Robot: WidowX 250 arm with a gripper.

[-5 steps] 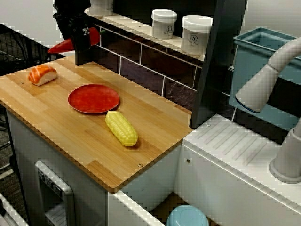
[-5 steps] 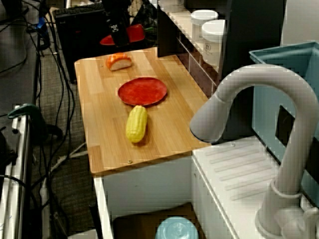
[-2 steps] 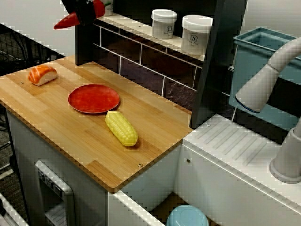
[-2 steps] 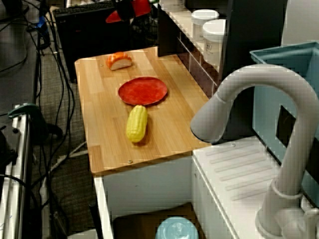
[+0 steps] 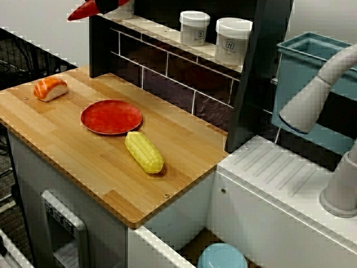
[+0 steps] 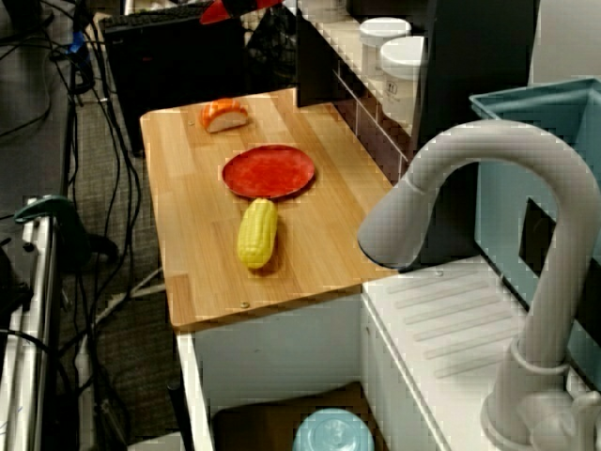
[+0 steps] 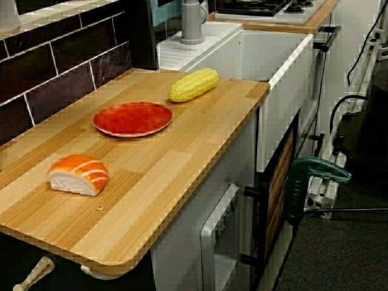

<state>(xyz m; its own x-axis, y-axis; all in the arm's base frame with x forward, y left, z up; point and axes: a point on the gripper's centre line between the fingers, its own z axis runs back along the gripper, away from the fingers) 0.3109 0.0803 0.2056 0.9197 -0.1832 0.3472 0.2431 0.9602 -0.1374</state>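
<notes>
A red pepper (image 5: 85, 9) hangs in the air above the far left corner of the wooden counter (image 5: 83, 156), at the top edge of the view facing the tiled wall. My gripper (image 5: 109, 3) is shut on it, and only its dark tip shows. The view from the sink end shows the pepper (image 6: 221, 10) at its top edge too. On the counter lie a salmon sushi piece (image 5: 50, 88), a red plate (image 5: 111, 116) and a corn cob (image 5: 144, 152). In the low view from the sushi end the gripper is out of frame.
Three white jars (image 5: 194, 27) (image 5: 233, 40) stand on the shelf above the tiled wall. A dark post (image 5: 254, 72) separates the counter from a white sink unit with a grey faucet (image 5: 318, 95) and a teal bin (image 5: 304, 67). Cables lie on the floor (image 6: 94, 282).
The gripper has risen with the red pepper, from just above the counter's back corner to the top edge of both views. Plate, corn and sushi have not moved.
</notes>
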